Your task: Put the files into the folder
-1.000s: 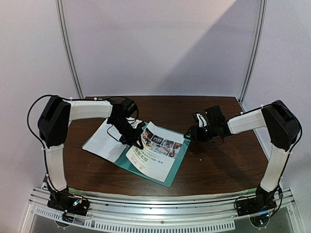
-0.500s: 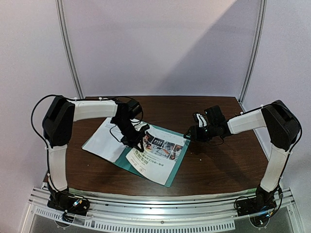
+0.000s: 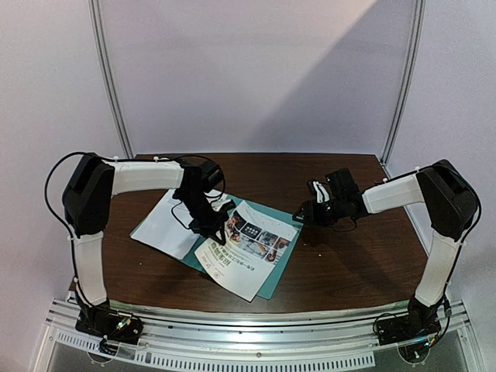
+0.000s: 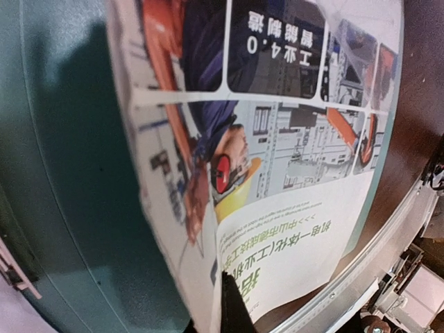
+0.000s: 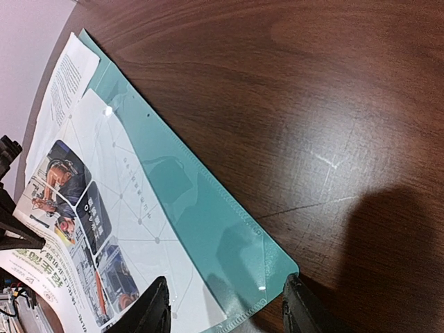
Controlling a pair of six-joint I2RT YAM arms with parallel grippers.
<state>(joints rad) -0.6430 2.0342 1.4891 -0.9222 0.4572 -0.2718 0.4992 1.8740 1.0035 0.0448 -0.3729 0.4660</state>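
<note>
The teal folder (image 3: 285,226) lies open on the table, a corner of it between my right fingers (image 5: 258,276). The colour-photo sheet (image 3: 246,249) lies slanted over the folder, partly under its clear cover in the right wrist view (image 5: 90,208). My left gripper (image 3: 214,225) is shut on that sheet's left edge; in the left wrist view (image 4: 220,309) the sheet (image 4: 291,180) curls up over the folder (image 4: 69,180). The plain text sheet (image 3: 166,225) lies to the left, behind the left arm. My right gripper (image 3: 303,213) (image 5: 229,309) is open, straddling the folder's right corner.
The folder's metal clip (image 4: 15,272) shows at the lower left of the left wrist view. Bare brown table (image 3: 356,256) lies to the right and behind. The metal rail (image 3: 256,341) runs along the near edge.
My left gripper has dragged the colour sheet a little toward the near edge and left, turning it slightly. The right arm has not moved.
</note>
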